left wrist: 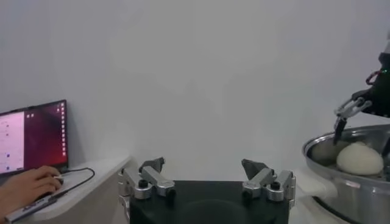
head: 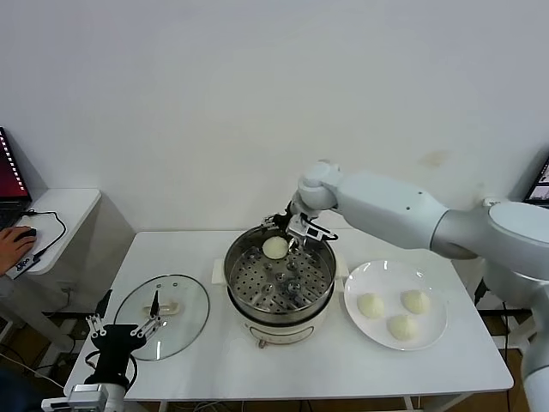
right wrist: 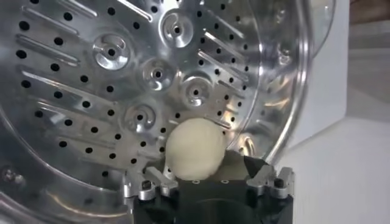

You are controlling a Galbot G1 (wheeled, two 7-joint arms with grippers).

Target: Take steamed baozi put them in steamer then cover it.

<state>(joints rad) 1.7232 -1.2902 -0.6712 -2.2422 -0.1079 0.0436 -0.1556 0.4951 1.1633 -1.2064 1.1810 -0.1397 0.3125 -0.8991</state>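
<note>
The steamer (head: 279, 283) stands mid-table, uncovered, its perforated tray (right wrist: 122, 91) showing. One baozi (head: 274, 247) lies on the tray at the far side. My right gripper (head: 293, 230) hovers right over it, open, with the bun (right wrist: 194, 149) between its spread fingers and nearer one of them. The bun also shows in the left wrist view (left wrist: 359, 158). Three more baozi (head: 371, 305) lie on the white plate (head: 390, 276) right of the steamer. The glass cover (head: 163, 316) lies flat to the left. My left gripper (head: 126, 324) is open and empty at the cover's near edge.
A side table at the far left holds a laptop (left wrist: 33, 137) and a person's hand on a mouse (head: 13, 240). A screen edge (head: 540, 182) shows at far right. The white wall rises behind the table.
</note>
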